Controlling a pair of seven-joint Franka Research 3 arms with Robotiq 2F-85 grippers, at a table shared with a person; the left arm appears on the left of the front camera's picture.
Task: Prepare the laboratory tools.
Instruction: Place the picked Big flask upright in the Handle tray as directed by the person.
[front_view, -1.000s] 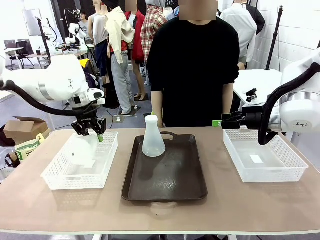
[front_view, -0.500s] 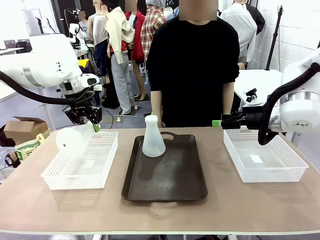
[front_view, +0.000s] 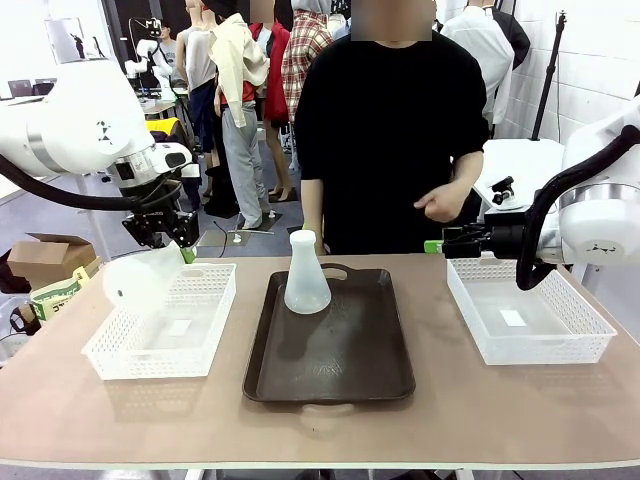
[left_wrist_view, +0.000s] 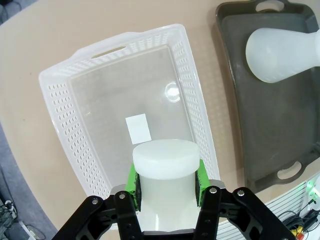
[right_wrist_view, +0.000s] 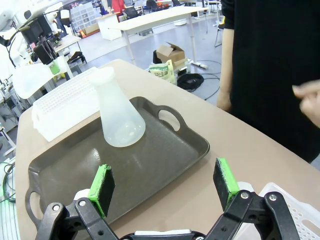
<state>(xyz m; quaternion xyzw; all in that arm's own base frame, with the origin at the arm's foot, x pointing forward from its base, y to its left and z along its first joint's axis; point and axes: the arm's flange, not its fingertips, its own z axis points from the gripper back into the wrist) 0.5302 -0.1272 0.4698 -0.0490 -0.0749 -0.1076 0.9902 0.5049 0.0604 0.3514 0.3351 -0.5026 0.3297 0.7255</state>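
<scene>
L gripper (front_view: 178, 243) clamps the neck of a frosted flask (front_view: 140, 283), tilted w/ its base swung out left, above the far-left corner of the left basket (front_view: 112, 362). In the wrist view the green pads (left_wrist_view: 133, 184) pinch the neck just below the rim. A second flask (front_view: 306, 274) stands upright at the far end of the brown tray (front_view: 330, 385), mid-table. R gripper (right_wrist_view: 165, 185) hangs wide open and empty near the far-left corner of the right basket (front_view: 594, 345). A person (front_view: 390, 130) waits across the table, one hand (front_view: 440, 205) raised.

Likely step: carry the held flask to the tray. To do it well: lift clear of the basket wall, bring it upright before lowering, set it down beside the standing flask w/o a knock, and release only once the base sits flat.

Hard to tell: the held flask's body is pale against the basket, so its outline blurs; its base is hidden in the wrist view.
</scene>
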